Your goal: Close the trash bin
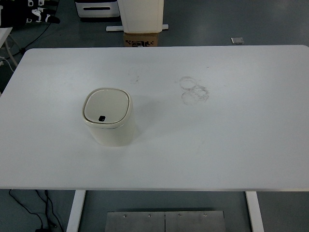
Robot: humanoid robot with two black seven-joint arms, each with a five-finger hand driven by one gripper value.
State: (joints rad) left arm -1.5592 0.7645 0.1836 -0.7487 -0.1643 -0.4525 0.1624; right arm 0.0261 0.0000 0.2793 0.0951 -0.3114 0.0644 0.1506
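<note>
Here, a cream trash bin (108,117) stands upright at about 9 o'clock from center on the white worktop (217,140), well clear of every edge. The left hand (37,13) shows only partly at the top-left corner, off the worktop; whether its fingers are apart cannot be told.

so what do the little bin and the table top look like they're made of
Trash bin: probably plastic, cream, smooth and slightly satiny, with rounded moulded corners; its flat lid carries a small dark button. Table: white matte top, likely laminate or coated board, showing faint ring marks.
</note>
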